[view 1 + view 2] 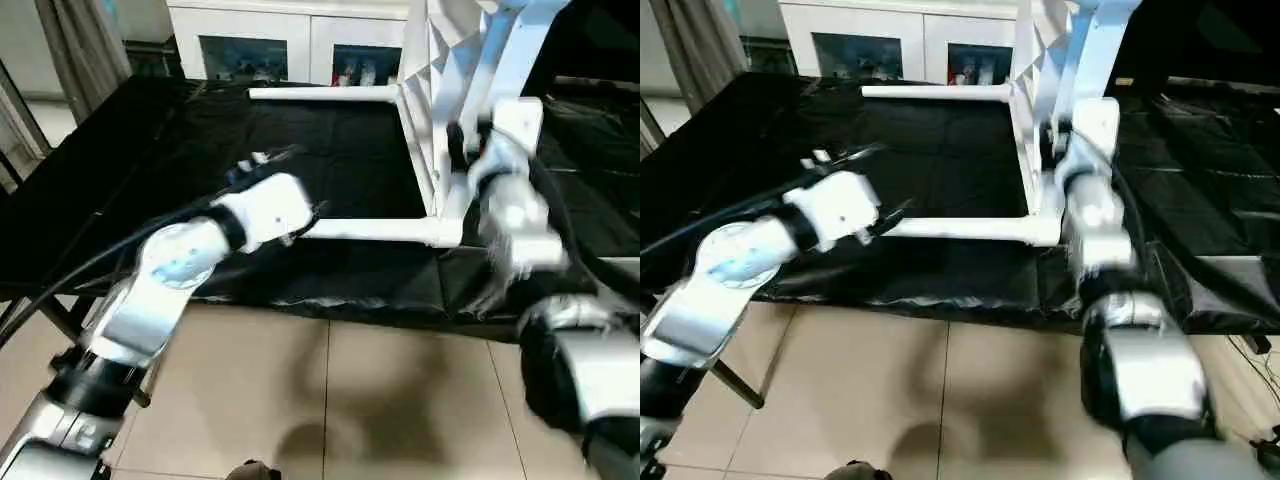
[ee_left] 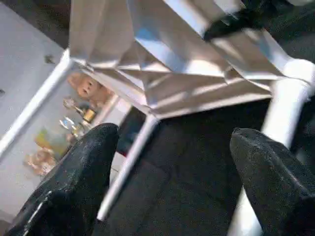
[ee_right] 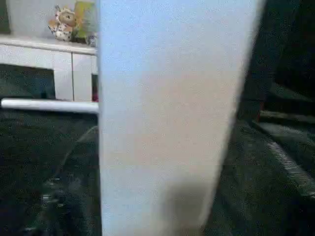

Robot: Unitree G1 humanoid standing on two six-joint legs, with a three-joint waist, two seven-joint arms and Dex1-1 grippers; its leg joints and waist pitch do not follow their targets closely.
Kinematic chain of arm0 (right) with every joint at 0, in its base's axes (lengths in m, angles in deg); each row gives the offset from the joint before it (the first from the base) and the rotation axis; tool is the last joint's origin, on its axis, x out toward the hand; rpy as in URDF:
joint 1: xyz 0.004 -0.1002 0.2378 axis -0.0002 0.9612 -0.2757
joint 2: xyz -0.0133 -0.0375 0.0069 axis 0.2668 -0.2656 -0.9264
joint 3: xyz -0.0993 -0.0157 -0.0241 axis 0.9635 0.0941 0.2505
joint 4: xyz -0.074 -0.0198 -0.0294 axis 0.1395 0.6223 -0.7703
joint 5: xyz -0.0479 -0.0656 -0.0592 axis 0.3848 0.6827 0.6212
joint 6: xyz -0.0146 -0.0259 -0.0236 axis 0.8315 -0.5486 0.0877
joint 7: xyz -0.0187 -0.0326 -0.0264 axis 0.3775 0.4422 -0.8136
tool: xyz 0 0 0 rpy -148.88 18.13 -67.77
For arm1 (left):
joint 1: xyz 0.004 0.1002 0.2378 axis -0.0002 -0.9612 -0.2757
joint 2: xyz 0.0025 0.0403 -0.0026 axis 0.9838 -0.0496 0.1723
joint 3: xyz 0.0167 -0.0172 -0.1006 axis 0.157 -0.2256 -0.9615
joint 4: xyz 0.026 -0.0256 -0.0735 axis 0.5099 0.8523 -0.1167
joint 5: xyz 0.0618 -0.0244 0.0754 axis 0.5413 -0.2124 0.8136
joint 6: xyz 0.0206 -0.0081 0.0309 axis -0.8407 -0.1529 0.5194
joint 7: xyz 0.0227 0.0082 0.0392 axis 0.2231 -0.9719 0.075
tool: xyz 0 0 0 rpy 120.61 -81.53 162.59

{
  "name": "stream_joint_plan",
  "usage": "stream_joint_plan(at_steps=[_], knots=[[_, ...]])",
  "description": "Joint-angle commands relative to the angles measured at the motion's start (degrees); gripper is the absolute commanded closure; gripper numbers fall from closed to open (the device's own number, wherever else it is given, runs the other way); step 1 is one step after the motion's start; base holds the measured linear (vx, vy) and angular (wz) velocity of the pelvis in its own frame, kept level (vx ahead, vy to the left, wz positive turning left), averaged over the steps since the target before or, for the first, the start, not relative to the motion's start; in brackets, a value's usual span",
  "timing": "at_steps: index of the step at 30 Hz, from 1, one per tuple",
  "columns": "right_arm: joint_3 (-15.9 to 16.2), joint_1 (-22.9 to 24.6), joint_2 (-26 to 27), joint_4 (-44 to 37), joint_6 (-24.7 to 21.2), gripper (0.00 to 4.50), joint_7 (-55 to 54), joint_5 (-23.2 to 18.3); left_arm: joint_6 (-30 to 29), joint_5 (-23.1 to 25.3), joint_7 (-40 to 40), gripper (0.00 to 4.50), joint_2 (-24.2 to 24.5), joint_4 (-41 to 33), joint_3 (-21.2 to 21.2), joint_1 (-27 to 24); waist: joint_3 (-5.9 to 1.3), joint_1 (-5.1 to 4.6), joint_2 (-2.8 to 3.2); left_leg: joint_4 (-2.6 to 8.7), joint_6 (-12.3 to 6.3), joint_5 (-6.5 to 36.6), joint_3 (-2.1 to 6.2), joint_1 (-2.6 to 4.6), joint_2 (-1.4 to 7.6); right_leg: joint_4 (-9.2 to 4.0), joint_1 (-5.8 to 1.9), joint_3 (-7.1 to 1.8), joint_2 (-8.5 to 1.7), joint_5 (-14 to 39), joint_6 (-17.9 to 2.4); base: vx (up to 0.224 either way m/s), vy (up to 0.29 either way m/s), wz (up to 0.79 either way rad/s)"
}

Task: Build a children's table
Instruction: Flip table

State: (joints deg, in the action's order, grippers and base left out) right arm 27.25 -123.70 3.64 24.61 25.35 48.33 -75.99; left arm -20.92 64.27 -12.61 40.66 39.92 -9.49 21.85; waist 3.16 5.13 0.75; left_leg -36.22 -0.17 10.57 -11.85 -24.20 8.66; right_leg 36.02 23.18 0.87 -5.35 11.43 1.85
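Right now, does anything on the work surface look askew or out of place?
Yes: the table top stands on its edge on the black cloth instead of lying flat, ribbed underside facing left. Two legs stick out sideways from its corner sockets, level above the cloth. The right arm is close against it. Nothing looks broken or spilled.

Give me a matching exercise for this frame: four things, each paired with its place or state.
Things:
1. table top
2. near leg
3. far leg
4. left gripper

Places or states:
A. open, nothing between its fingers
B. standing on edge on the black cloth
C. sticking out level from the lower near corner
D. sticking out level near the white cabinet

Pairs: 1-B, 2-C, 3-D, 4-A
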Motion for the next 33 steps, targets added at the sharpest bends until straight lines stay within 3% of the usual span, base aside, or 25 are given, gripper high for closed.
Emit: stream_joint_plan(at_steps=[1,8,12,13,17,22,25,29,33], knots=[[-0.54,1.72,0.06,-3.38,6.27,0.48,0.94,-0.94,2.95,1.89,-1.88,0.43,0.26,0.82,-0.20,1.42,-4.59,-0.16,0.53,5.04,2.04,12.36,1.97,2.65,3.63,-2.89,-1.65,-0.86,-2.42,-0.56,-13.38,0.000,0.000,0.00],[3.01,12.26,1.87,-12.70,20.56,0.48,3.91,1.94,11.63,10.44,-13.73,0.43,3.23,3.14,-4.26,6.31,-4.54,-0.26,0.47,5.09,0.93,13.30,2.20,2.57,3.80,-2.95,-1.58,-0.91,-2.31,0.34,-12.33,0.000,0.000,0.00],[4.49,14.83,2.52,-14.43,22.28,0.48,4.72,2.89,14.00,12.10,-15.65,0.43,4.42,3.80,-5.38,8.02,-4.42,-0.33,0.48,5.24,0.86,14.79,2.26,2.67,3.80,-3.28,-1.42,-0.94,-2.28,2.45,-12.92,0.000,0.000,0.00],[6.31,16.13,2.71,-15.55,22.87,0.48,6.45,3.80,14.41,13.10,-16.15,0.43,5.22,5.11,-5.56,9.44,-4.36,-0.27,0.65,5.39,1.15,16.13,2.39,2.69,3.82,-3.29,-1.27,-0.95,-2.26,3.77,-12.39,0.000,0.000,0.00],[9.57,17.34,3.66,-19.36,21.00,0.48,13.65,2.30,15.89,16.18,-19.43,0.43,6.79,10.10,-5.79,12.94,-4.26,-0.45,0.79,5.68,1.63,18.96,2.65,2.70,3.93,-3.40,-1.06,-1.06,-2.31,4.83,-12.03,0.000,0.000,0.00],[12.81,17.75,4.99,-22.91,18.92,0.48,18.92,0.37,17.76,18.48,-20.20,0.43,8.10,16.34,-4.79,16.99,-4.37,-0.35,0.98,5.71,1.92,18.84,2.71,2.84,3.92,-3.14,-0.97,-1.08,-2.33,2.79,-12.31,0.000,0.000,0.00],[15.16,17.61,5.12,-24.82,18.92,0.48,19.80,2.34,16.67,20.83,-20.39,0.43,8.41,22.79,-3.35,21.07,-4.41,-0.10,0.78,5.57,1.78,16.78,2.53,2.83,3.84,-2.95,-0.88,-1.09,-2.32,0.70,-12.81,0.000,0.000,0.00],[15.46,17.59,5.94,-26.75,17.64,0.48,21.09,2.37,17.79,23.22,-22.35,0.43,8.22,29.57,-2.03,25.43,-4.33,-0.11,0.72,5.84,2.25,18.15,2.76,2.76,3.96,-3.12,-1.05,-1.18,-2.65,2.38,-12.36,0.000,0.000,0.00],[16.00,17.78,6.39,-28.72,16.21,0.48,21.97,1.74,19.49,24.31,-24.39,0.43,7.52,33.17,-1.48,28.70,-4.40,-0.01,0.70,5.76,1.94,17.20,2.75,2.77,4.00,-3.05,-1.10,-1.19,-2.70,0.57,-12.66,0.000,0.000,0.00]])
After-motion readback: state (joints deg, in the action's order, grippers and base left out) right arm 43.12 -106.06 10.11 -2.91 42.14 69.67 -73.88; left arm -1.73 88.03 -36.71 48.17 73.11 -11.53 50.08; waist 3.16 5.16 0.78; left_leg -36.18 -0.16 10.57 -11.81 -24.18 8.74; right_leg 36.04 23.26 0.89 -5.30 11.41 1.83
